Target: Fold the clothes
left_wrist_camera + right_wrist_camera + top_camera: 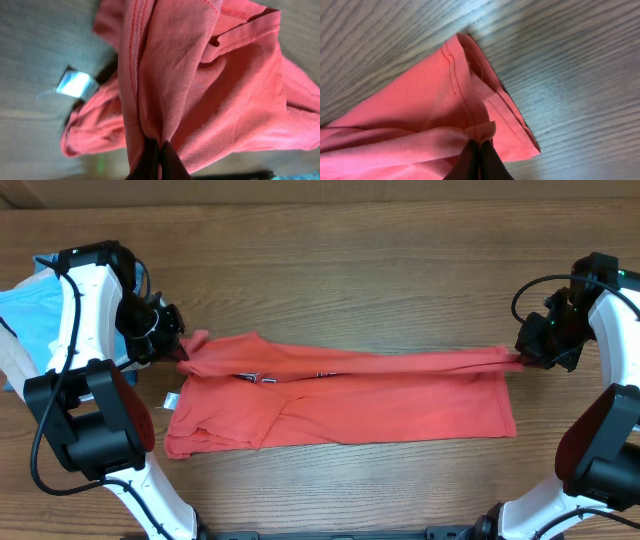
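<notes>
Left gripper point(178, 346) and right gripper point(522, 358) each clench the coral-red cotton T-shirt point(350, 412) along its taut far edge. Such thin pinches may slip, leaving the fold crooked.

item: coral-red short-sleeved cotton T-shirt point(350, 415) | pose: stretched lengthwise, left to right, lower half flat on the wooden table point(350, 270) | state: far edge gathered into a taut ridge | details: dark-and-white lettering point(258, 377) partly hidden in folds; small white tag point(171, 400) at left end

Arms spread wide; left gripper point(182, 349) and right gripper point(522, 358) each tight on T-shirt point(350, 405).
</notes>
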Motion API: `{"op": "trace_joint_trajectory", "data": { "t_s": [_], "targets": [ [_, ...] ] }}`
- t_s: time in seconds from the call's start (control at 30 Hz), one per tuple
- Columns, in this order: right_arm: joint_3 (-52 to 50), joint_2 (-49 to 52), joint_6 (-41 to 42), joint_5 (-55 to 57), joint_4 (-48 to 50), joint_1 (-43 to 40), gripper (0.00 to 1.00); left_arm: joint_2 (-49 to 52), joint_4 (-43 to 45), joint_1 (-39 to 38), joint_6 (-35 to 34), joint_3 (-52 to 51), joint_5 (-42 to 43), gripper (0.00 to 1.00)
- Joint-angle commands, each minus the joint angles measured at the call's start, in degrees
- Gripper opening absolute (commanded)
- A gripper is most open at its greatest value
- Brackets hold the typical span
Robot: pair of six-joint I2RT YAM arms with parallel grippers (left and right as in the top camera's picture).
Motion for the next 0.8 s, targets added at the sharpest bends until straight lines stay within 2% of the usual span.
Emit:
{"op": "trace_joint_trajectory", "data": {
  "t_s": [0.0,0.23,0.3,0.57,0.77],
  "targets": [
    [1.07,-1.46,0.92,1.64,-0.24,-0.5,0.04,-2.29,-1.95,0.33,2.64,-0.17,-1.31,0.04],
    [1.03,-1.46,1.49,3.39,-0.85,-0.5,0.08,-2.75,-8.76,0.33,4.44,-0.17,-4.57,0.04],
    [1.03,-1.46,1.49,3.34,-0.81,-0.5,0.08,-3.61,-10.49,0.33,4.44,-0.37,-7.76,0.04],
    [1.01,-1.44,1.46,3.34,-1.66,-0.5,0.08,-8.22,-10.16,0.33,2.95,-8.13,-12.2,0.04],
    [0.83,-1.44,1.46,3.06,-1.64,-0.44,0.08,-8.92,-4.02,0.13,1.92,-16.28,-11.02,0.04]
  ]
}}
